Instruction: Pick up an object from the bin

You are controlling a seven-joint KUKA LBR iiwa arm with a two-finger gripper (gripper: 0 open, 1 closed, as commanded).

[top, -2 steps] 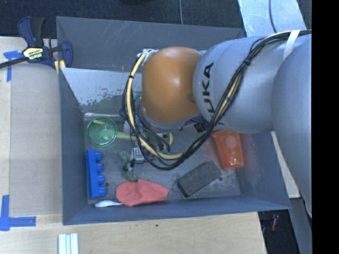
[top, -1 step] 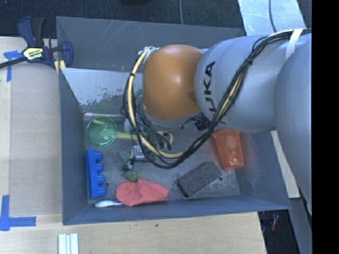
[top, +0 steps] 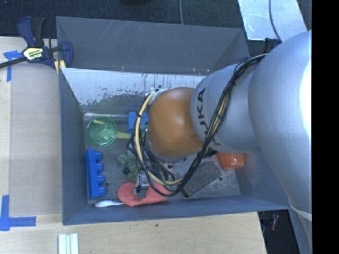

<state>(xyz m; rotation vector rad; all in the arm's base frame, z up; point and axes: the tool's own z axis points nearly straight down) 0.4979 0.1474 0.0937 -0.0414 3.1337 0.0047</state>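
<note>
Camera view, looking down into a grey metal bin [top: 71,157]: the silver arm [top: 249,105] comes in from the right. Its orange wrist cover [top: 169,120] and looped cables [top: 140,142] sit over the middle of the floor. The gripper [top: 142,187] hangs low at the near side, directly over a salmon-red flat thing [top: 127,196] that lies along the near wall, left of centre. We cannot tell whether the gripper is released or clenched. Dark parts and cables crowd its tip, and we see nothing plainly grasped.

We judge the red thing to be light and probably soft or rubbery, with a rounded, uneven outline. Lying flat, it offers little height to pinch. The best hold is likely across its narrower right-hand part, or at any edge that lifts off the floor. The wall just beside it leaves little room on that side, and a limp piece may sag or slip.

A white stick [top: 106,203] lies just beside its left end, and a blue studded block [top: 95,173] stands further left. A green translucent cup [top: 101,131] sits towards the far wall.

The gripper hides part of the red thing. To the right, a dark grey pad [top: 206,178] is crossed by cables, and an orange thing [top: 231,160] is cut off by the arm, so we cannot name it. The small dark bits near the cables are too small to name.
</note>
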